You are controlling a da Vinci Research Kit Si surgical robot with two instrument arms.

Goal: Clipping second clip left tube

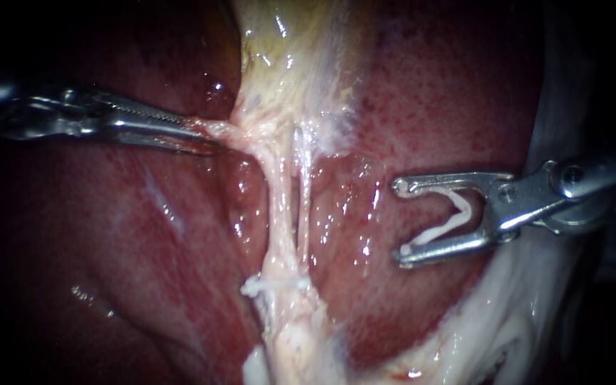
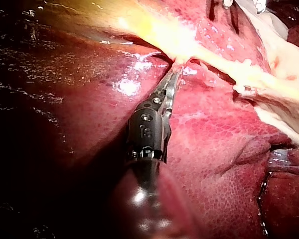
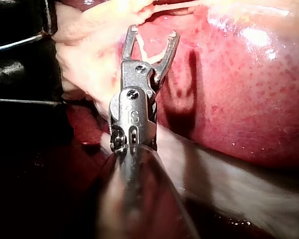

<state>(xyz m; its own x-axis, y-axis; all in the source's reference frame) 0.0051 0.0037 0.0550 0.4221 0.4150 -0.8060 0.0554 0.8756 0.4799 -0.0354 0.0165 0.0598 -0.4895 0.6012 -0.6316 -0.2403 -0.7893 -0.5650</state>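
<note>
Two pale tubes run side by side down the middle of the liver point(image 1: 429, 107): the left tube point(image 1: 277, 207) and the right tube point(image 1: 305, 207). A white clip point(image 1: 274, 286) sits across their lower end. My left instrument point(image 1: 204, 134) comes in from the left, its jaws shut on a strand of pale tissue point(image 1: 224, 130) beside the gallbladder point(image 1: 286, 57), pulling it leftward. My right instrument point(image 1: 399, 222) stands to the right of the tubes, apart from them. Its jaws are spread wide around a white clip point(image 1: 458, 214) seated between them, which also shows in the right wrist view as the clip point(image 3: 149, 50).
White fatty tissue point(image 1: 507, 328) lies along the lower right, under my right instrument's shaft. In the left wrist view my left instrument point(image 2: 173, 74) lies on the liver point(image 2: 224, 149), its jaws at the pale band of tissue point(image 2: 209, 55).
</note>
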